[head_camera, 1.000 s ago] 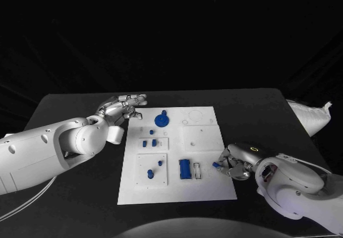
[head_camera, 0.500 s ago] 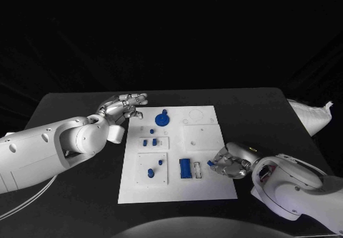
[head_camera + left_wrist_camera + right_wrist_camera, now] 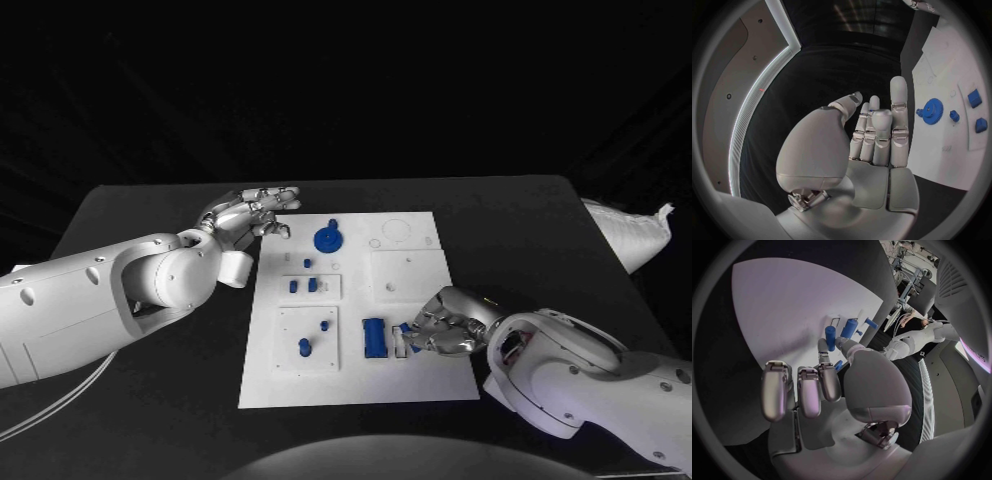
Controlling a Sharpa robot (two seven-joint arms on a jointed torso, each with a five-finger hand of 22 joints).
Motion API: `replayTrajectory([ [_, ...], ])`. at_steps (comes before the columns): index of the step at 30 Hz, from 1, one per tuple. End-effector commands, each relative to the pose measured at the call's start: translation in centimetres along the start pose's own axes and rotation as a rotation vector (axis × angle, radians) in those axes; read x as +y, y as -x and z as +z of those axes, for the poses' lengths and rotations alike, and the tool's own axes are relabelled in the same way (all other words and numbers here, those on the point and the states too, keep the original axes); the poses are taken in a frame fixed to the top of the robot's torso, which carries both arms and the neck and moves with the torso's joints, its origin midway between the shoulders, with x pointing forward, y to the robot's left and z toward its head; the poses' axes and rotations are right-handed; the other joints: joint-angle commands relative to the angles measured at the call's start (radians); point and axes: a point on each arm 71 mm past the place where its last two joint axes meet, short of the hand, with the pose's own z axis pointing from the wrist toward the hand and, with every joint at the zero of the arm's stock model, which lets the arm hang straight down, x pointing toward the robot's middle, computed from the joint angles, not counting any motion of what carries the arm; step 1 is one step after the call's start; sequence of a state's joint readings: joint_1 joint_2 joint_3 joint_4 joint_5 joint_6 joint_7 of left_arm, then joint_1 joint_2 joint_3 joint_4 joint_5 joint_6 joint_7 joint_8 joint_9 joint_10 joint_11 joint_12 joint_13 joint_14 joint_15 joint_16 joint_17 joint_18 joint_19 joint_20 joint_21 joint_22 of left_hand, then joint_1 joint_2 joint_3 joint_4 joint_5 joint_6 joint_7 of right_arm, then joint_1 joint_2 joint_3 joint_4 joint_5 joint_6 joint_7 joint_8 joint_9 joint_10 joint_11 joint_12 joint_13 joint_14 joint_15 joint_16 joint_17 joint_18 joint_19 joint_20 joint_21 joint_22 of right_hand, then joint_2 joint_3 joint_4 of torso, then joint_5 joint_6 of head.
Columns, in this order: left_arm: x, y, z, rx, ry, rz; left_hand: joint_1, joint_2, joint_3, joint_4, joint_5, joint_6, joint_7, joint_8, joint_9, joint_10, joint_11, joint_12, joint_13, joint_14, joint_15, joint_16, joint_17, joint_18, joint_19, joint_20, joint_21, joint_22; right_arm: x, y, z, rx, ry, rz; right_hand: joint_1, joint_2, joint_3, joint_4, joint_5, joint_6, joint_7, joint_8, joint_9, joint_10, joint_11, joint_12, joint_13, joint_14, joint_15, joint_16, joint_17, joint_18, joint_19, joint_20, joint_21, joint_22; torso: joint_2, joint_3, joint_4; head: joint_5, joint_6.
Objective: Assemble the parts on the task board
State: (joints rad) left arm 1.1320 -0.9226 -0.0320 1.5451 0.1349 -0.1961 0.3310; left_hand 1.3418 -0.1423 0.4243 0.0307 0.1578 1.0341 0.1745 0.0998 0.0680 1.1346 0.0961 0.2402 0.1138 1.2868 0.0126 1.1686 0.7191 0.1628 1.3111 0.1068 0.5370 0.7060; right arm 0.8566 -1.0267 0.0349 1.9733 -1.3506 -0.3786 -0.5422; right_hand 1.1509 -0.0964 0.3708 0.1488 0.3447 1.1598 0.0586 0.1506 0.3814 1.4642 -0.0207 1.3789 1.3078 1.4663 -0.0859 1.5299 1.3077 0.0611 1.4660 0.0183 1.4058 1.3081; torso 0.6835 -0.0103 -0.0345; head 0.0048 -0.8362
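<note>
Fingers of the right hand [image 3: 440, 328] pinch a small blue part [image 3: 418, 337] over the task board [image 3: 407, 272], just beside the long blue block [image 3: 374, 339] toward the robot's left, while the distant left hand [image 3: 248, 212] hovers open-fingered and empty.

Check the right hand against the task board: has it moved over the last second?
Yes. The right hand has slid from the task board's right edge inward over it, toward the upright blue block, with a small blue part at its fingertips.

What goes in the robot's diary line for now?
left hand: open, beside board | right hand: holding small blue part over board
</note>
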Motion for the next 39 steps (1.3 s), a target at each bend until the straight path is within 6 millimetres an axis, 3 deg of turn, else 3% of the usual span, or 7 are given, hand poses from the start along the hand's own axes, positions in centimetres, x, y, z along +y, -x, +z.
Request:
replayTrajectory([
  [1, -0.06, -0.28, -0.01, 0.023, -0.006, -0.003, -0.001, 0.012, -0.006, 0.001, -0.006, -0.006, 0.002, 0.003, 0.0, -0.005, 0.001, 0.003, 0.001, -0.006, -0.002, -0.005, -0.001, 0.018, -0.005, -0.001, -0.007, -0.001, -0.08, -0.37, 0.17, 0.033, -0.026, 0.003, -0.016, 0.002, -0.01, 0.001, 0.006, 0.018, -0.01, 0.006, 0.002, 0.051, -0.008, 0.009, 0.156, 0.092, -0.008, 0.004, 0.198, -0.006, 0.023, -0.007, 0.006, 0.007, -0.001, -0.0003, 0.0, 0.002, -0.001],
  [25, -0.1, -0.26, -0.08, 0.02, -0.009, -0.002, 0.0, 0.013, -0.006, -0.001, -0.005, -0.007, 0.002, 0.004, 0.0, -0.007, 0.001, 0.006, 0.002, -0.008, -0.002, -0.005, -0.002, 0.018, -0.006, -0.001, -0.008, -0.001, 0.44, -1.17, 0.78, 0.078, -0.028, -0.042, -0.033, 0.009, -0.049, 0.01, 0.009, 0.036, -0.02, 0.021, 0.017, 0.049, -0.016, -0.002, 0.151, 0.092, -0.014, 0.005, 0.199, -0.006, 0.023, -0.012, 0.006, 0.008, 0.0, 0.0003, -0.0007, 0.007, -0.006],
  [39, -0.11, -0.25, -0.11, 0.021, -0.008, -0.003, 0.0, 0.013, -0.006, -0.001, -0.005, -0.007, 0.002, 0.004, 0.0, -0.007, 0.001, 0.006, 0.002, -0.008, -0.002, -0.005, -0.002, 0.018, -0.006, -0.001, -0.008, -0.001, 0.55, -1.22, 1.06, 0.072, -0.023, -0.052, -0.079, 0.028, -0.12, 0.056, 0.005, 0.045, -0.027, 0.038, 0.038, 0.051, -0.022, -0.01, 0.146, 0.092, -0.019, 0.005, 0.201, -0.007, 0.025, -0.018, 0.008, 0.012, 0.0, 0.0003, -0.001, 0.009, -0.006],
])
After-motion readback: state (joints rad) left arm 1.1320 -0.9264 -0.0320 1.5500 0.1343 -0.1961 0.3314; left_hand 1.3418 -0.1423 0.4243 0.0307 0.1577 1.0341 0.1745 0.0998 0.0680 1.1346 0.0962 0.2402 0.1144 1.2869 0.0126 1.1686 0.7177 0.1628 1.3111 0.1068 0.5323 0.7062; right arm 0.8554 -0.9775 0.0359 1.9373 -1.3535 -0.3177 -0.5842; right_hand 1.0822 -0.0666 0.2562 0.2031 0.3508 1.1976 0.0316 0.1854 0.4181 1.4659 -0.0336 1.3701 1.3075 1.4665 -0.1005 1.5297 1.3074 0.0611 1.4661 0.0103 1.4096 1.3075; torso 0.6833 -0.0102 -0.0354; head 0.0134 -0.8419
